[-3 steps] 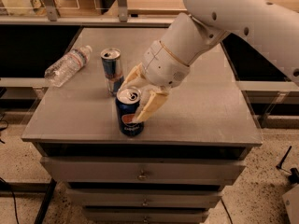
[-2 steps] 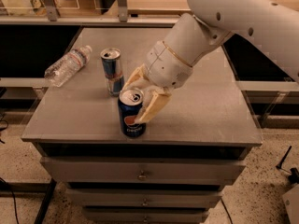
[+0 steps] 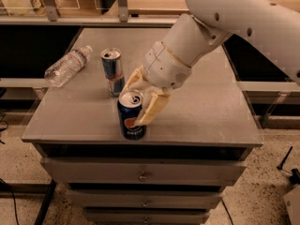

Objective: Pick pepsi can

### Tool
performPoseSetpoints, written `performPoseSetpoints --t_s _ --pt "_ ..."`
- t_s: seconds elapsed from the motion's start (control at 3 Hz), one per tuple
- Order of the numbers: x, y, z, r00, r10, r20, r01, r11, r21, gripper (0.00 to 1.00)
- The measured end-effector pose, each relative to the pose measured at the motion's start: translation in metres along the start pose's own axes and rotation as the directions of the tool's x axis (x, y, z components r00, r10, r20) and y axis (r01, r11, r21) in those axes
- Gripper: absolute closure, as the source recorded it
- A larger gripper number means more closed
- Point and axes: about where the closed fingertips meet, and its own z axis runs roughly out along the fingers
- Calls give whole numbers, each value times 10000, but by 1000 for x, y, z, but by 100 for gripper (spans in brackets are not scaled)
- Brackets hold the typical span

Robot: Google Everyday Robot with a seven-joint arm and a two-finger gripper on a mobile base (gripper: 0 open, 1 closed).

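The pepsi can (image 3: 131, 121), dark blue with a round red-white-blue logo and a silver top, stands upright near the front edge of the grey table (image 3: 201, 111). My gripper (image 3: 142, 96) reaches down from the upper right on a white arm. Its tan fingers (image 3: 153, 109) straddle the can's upper part, one behind its left side and one against its right side. They look closed on the can. The can's base appears to rest on the table top.
A slimmer blue-and-silver can (image 3: 113, 71) stands just behind the pepsi can to the left. A clear plastic water bottle (image 3: 67, 66) lies on its side at the table's left edge. Drawers (image 3: 140, 175) sit below the table top.
Almost nothing has moved. The arm and the can have stayed in nearly the same place, with the fingers still around the can.
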Motion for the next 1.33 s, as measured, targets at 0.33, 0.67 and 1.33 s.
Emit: performPoseSetpoints --t_s 0.33,0.67,1.33 --pt "0 0 0 10000 -1 0 1 10000 0 100" --pt "-12 1 -14 9996 -200 -180 205 9995 236 100" --pt "-55 14 -79 9922 -319 -1208 430 9950 902 100"
